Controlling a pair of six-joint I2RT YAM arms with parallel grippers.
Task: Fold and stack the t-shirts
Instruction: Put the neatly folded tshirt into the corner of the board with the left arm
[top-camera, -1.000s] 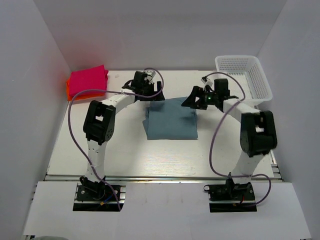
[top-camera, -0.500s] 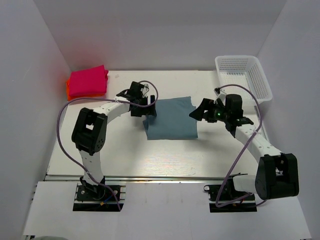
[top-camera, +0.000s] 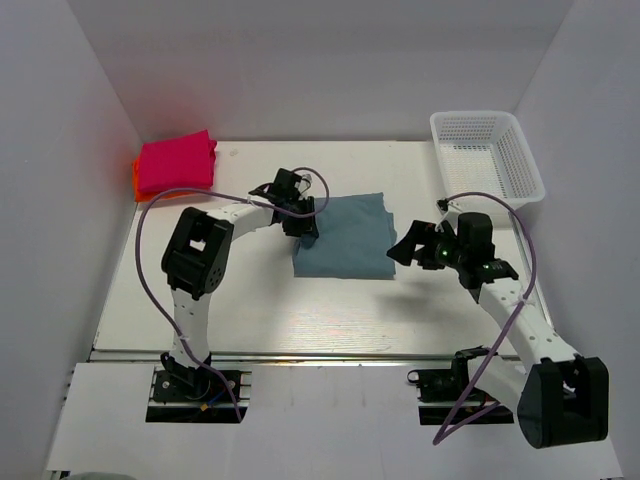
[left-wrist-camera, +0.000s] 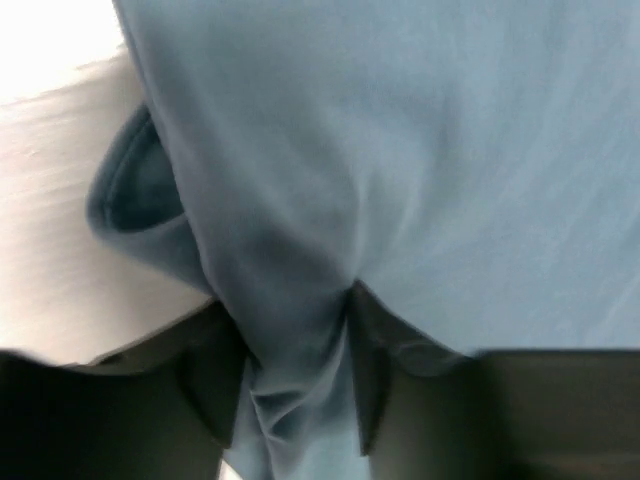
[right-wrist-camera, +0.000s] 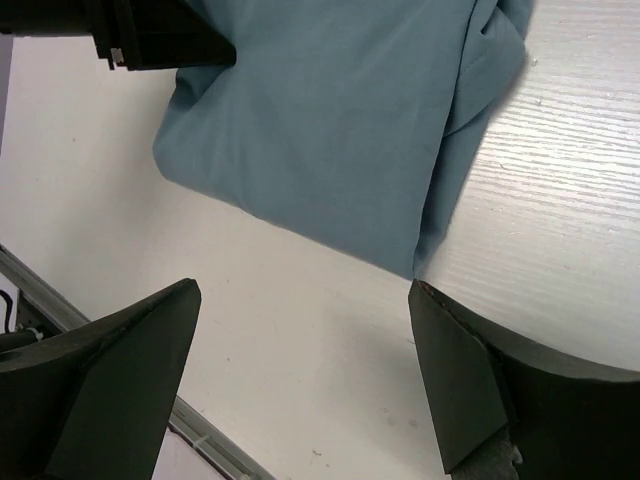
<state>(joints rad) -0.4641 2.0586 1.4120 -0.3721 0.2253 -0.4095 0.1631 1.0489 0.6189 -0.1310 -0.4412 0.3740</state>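
Teal t-shirt (top-camera: 345, 238): folded into a flat rectangle, lying left of the white basket (top-camera: 531, 178) and nearer the robot than it.
Pink t-shirt (top-camera: 178, 160): folded, far to the left of the basket, stacked on the orange t-shirt (top-camera: 136, 182), of which only an edge shows.
Handling: light, limp cotton. It will likely sag and come unfolded if lifted by one point, so the best hold is through all layers at a folded edge or corner.
Left gripper (left-wrist-camera: 295, 400): closed on a bunched pleat at the teal t-shirt's edge farthest from the basket. The arm reaches forward, elbow bent, wrist low.
Right gripper (right-wrist-camera: 302, 290): spread wide, holding nothing, hovering just off the shirt's basket-side near corner. The arm stretches forward and angles away from the basket.
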